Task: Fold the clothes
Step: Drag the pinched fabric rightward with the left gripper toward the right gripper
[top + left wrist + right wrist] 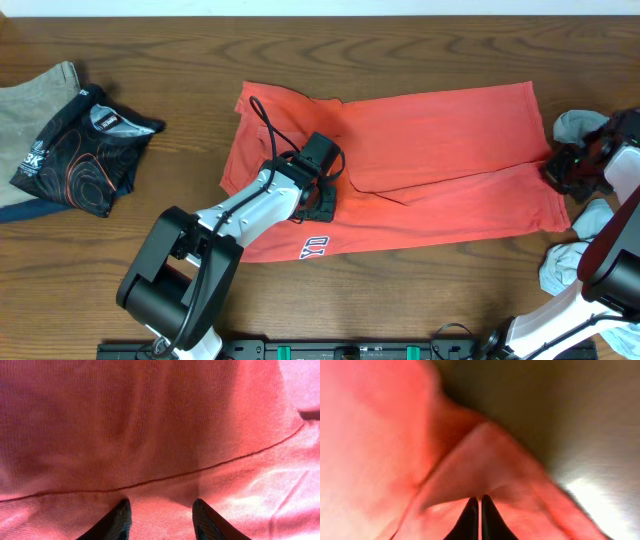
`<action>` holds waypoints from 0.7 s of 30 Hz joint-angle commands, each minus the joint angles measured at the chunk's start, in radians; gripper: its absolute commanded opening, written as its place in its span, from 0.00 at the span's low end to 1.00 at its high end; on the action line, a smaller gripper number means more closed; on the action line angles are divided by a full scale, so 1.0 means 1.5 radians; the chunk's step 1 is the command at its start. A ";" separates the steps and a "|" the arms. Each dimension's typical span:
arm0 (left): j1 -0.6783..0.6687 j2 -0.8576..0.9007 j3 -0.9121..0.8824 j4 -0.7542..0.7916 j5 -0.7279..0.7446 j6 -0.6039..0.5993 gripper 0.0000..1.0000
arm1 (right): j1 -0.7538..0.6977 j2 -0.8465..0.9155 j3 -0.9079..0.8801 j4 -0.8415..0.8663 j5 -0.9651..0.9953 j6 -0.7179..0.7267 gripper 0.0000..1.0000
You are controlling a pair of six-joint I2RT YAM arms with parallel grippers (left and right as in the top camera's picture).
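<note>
Orange-red pants [430, 170] lie flat across the middle of the table, waist at the left, leg ends at the right. My left gripper [322, 195] rests on the pants near the crotch; in the left wrist view its fingers [162, 516] are open with cloth [150, 435] and a seam beneath them. My right gripper [562, 170] is at the leg hem on the right. In the right wrist view its fingers [480, 512] are shut on a fold of the orange-red cloth [485, 465], lifted a little off the table.
A folded stack with a black patterned garment [85, 150] on a beige one [35, 90] lies at the far left. Light blue cloth [575, 125] lies at the right edge, with more light blue cloth [570, 260] by the right arm. Dark wood table [400, 290].
</note>
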 commanded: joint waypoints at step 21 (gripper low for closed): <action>0.014 -0.079 -0.018 0.011 -0.066 0.020 0.44 | 0.018 -0.013 -0.018 -0.128 0.078 -0.107 0.15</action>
